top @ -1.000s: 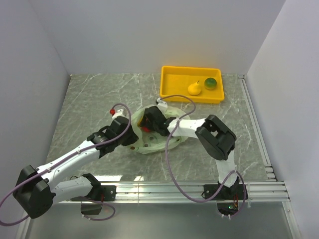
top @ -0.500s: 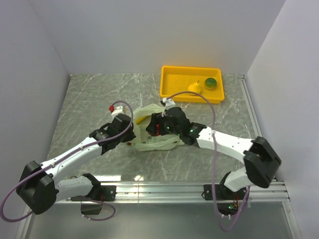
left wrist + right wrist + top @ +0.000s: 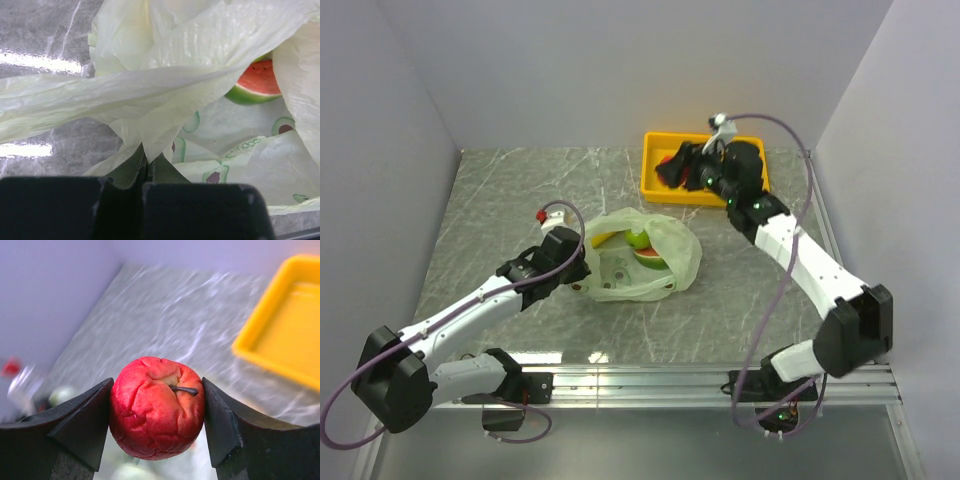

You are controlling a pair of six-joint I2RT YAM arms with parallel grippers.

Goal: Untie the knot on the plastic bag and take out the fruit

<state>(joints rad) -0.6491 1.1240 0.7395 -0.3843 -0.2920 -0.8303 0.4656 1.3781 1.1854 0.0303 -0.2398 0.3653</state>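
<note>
The pale green plastic bag (image 3: 675,262) lies open mid-table; no knot shows. Inside it I see a green apple (image 3: 638,238), a yellow banana (image 3: 604,238) and a watermelon slice (image 3: 650,257), which also shows in the left wrist view (image 3: 255,82). My left gripper (image 3: 582,265) is shut on the bag's film (image 3: 150,135) at its left edge. My right gripper (image 3: 672,170) is shut on a red apple (image 3: 157,407) and holds it in the air over the left end of the yellow tray (image 3: 655,150). The pear and the citrus are hidden behind the right arm.
The yellow tray stands at the back right and shows blurred in the right wrist view (image 3: 285,325). White walls close the table on three sides. A metal rail (image 3: 720,380) runs along the near edge.
My right gripper has lifted the red apple out of the bag and swung back and right to the tray. The bag now lies open with fruit showing. The left gripper stays at the bag's edge.
</note>
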